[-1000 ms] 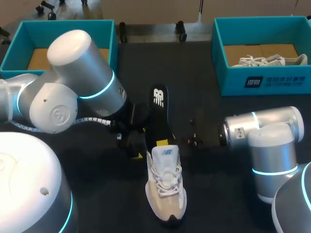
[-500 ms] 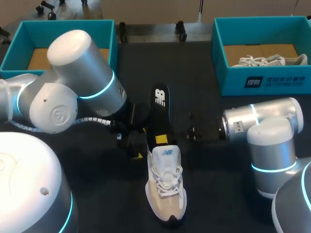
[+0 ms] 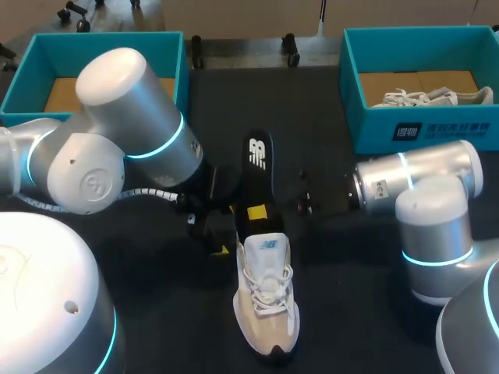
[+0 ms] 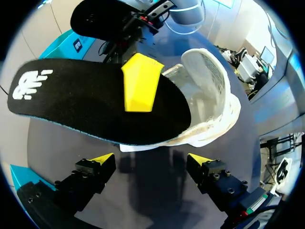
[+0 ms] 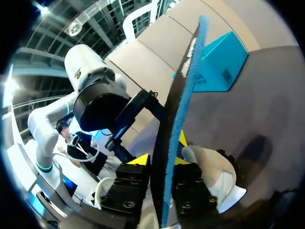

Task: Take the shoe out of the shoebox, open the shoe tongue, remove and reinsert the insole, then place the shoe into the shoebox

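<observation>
The pale beige-and-white laced sneaker lies on the dark bench, outside the teal cardboard shoebox. The right gripper has its jaws clamped on the black foam insole, whose near end meets the sneaker's mouth. The left gripper sits just beside the sneaker, jaws wide, holding nothing

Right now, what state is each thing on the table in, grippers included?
shoe: upright, laced.
insole: mostly outside the shoe, gripped.
right gripper: shut on insole.
left gripper: open, empty.
left shoebox: open.
right shoebox: open, second shoe inside.
</observation>
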`<state>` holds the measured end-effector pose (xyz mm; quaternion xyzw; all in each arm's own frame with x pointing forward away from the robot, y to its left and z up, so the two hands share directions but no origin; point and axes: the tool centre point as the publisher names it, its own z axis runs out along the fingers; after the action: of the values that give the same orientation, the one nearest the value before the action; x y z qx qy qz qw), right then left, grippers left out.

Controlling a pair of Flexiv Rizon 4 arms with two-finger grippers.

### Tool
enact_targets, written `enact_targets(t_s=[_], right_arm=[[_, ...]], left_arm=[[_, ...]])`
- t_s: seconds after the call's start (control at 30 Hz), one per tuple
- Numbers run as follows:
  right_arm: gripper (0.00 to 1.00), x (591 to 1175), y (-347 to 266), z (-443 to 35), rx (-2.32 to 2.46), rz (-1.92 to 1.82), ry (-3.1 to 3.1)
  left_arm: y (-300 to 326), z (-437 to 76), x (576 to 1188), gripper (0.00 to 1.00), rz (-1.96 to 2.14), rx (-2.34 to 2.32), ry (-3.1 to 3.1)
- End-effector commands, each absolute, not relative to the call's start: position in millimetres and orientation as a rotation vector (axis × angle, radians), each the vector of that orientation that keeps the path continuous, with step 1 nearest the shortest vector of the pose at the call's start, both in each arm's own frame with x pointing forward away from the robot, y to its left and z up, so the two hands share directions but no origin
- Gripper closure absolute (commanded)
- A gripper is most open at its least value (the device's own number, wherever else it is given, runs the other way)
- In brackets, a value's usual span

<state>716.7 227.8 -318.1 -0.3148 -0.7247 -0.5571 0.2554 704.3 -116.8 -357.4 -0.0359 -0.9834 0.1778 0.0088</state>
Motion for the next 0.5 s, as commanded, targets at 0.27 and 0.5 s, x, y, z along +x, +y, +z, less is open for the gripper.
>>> enact_targets(t_s=[0.27,0.5], right_arm=[[1.00,711.4,228.7,-332.0,-0.912,-1.514,-1.908],[1.00,702.2,229.7,-344.2,-0.964,-1.495,-1.840]], left_arm=[[-116.5,-358.3,703.6,0.00,0.557,-0.114,-3.075],[-116.5,-358.3,703.6,0.00,0.557,-0.114,-3.075]])
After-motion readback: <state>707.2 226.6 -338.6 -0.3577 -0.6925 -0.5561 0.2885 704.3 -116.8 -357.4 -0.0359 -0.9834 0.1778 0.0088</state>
